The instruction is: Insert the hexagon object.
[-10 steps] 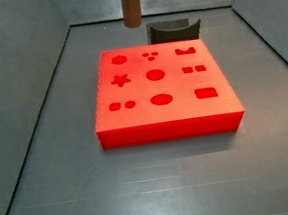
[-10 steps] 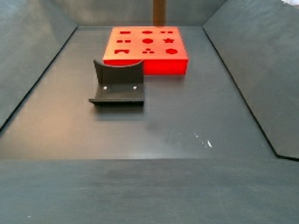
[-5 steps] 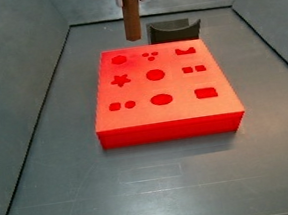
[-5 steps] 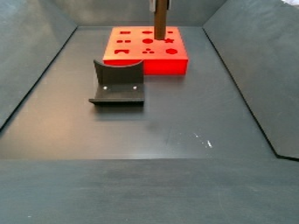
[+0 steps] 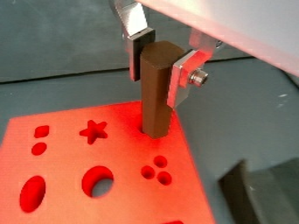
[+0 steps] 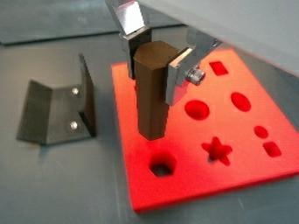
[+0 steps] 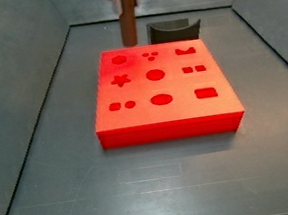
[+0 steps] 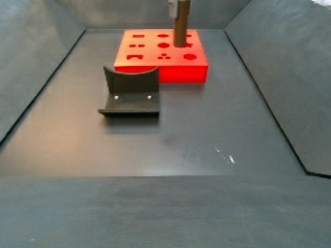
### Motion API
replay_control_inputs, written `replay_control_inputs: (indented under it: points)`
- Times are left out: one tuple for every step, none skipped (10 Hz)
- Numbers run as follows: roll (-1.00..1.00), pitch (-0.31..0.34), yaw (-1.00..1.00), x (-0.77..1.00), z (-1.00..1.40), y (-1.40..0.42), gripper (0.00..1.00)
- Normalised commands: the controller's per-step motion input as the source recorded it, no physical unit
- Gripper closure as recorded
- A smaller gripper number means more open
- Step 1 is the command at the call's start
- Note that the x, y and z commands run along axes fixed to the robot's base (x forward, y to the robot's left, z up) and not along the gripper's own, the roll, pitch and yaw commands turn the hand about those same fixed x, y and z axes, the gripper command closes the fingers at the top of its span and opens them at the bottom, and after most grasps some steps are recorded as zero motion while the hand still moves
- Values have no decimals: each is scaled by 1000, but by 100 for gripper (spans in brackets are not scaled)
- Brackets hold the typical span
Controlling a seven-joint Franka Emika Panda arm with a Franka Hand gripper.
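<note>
My gripper [image 5: 162,61] is shut on the hexagon object [image 5: 156,92], a slim brown wooden peg held upright by its upper end. In a wrist view the gripper [image 6: 159,59] holds the peg [image 6: 149,96] with its lower end just over the red block [image 6: 239,140], beside a hexagonal hole [image 6: 162,164]. In both side views the peg [image 7: 128,26] [image 8: 181,21] hangs low over the red block [image 7: 169,116] [image 8: 162,68]. I cannot tell if the peg's end touches the block.
The red block has several shaped holes, among them a star [image 5: 93,132] and round ones [image 6: 197,109]. The dark fixture [image 8: 130,92] stands on the grey floor beside the block, also seen in a side view [image 7: 173,30] and a wrist view [image 6: 56,109]. Grey walls enclose the floor.
The gripper has come down with the peg; its lower end moved from high above the block's far edge to just over the block's top face.
</note>
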Motion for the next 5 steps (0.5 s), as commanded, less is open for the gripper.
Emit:
replay_control_inputs:
  points:
    - [-84, -204, -86, -466, -443, -43, 100]
    - [-104, -203, -97, -449, -363, -29, 100]
    - [-97, -169, -140, -323, -143, -17, 100]
    - [-103, -167, -100, -277, 23, -26, 100]
    - [-101, -167, -11, -63, 37, -49, 100]
